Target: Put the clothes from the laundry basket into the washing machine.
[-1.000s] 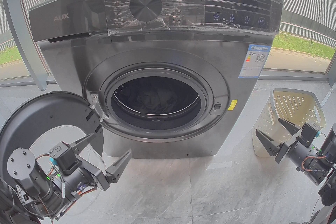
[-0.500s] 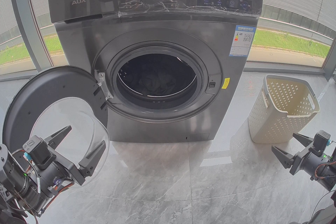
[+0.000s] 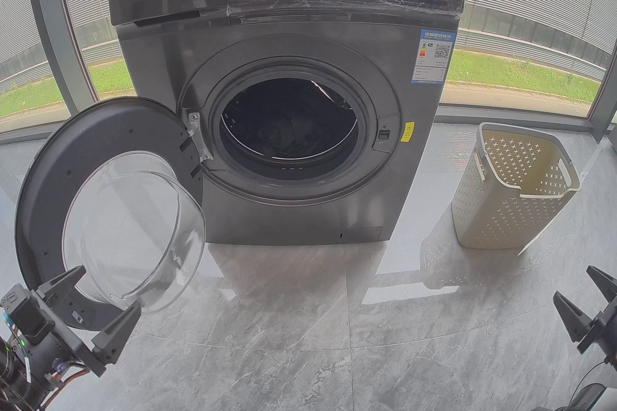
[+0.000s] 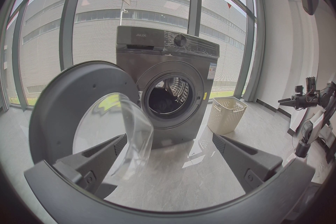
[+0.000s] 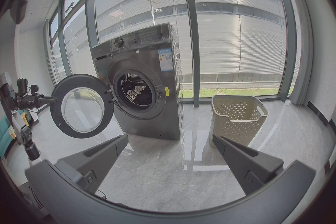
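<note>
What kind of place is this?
Likely a laundry corner in an office or lab building, not a home: a washing machine, a laundry basket beside it, and floor-to-ceiling windows facing another building.

The swung-open door (image 3: 83, 136) stands directly ahead of the left gripper (image 3: 90, 306), whose jaws are spread wide. The door's bulging glass bowl (image 3: 135, 232) blocks the straight path forward. Ahead and to that gripper's right, past the door's hinged edge, the drum opening (image 3: 289, 126) gapes unobstructed, with dark clothes (image 3: 283, 133) lying deep inside. The floor (image 3: 360, 316) gives passing room between both grippers and the washing machine (image 3: 308, 219). Ahead of the right gripper (image 3: 586, 300), also spread, stands the open-topped laundry basket (image 3: 488, 213).
</note>
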